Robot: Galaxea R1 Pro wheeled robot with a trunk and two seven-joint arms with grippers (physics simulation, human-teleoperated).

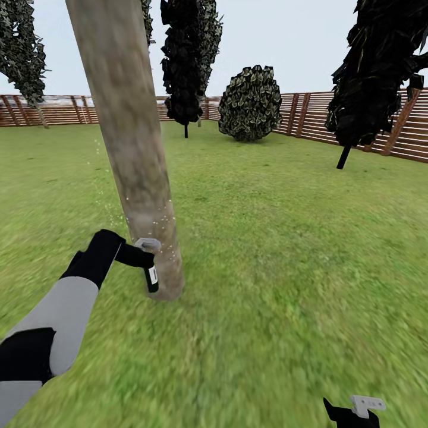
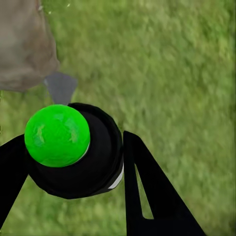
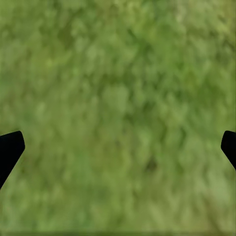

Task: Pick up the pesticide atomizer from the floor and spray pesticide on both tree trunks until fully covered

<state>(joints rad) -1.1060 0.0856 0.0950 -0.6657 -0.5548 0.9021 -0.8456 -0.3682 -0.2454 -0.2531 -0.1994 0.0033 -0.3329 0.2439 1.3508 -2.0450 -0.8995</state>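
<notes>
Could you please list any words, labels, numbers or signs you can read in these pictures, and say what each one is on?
No text can be read in any view.
The pesticide atomizer, held in the left gripper beside the tree trunk, carries a small white mark, too small and blurred to tell whether it holds writing.
The fence, the grass and the right gripper bear no lettering.

- We see green grass [image 1: 285, 249] all around us;
- a brown slatted fence [image 1: 356, 122] encloses it;
- 1 round bush [image 1: 250, 104] stands near the fence;
- pale overcast sky [image 1: 297, 41] above.
</notes>
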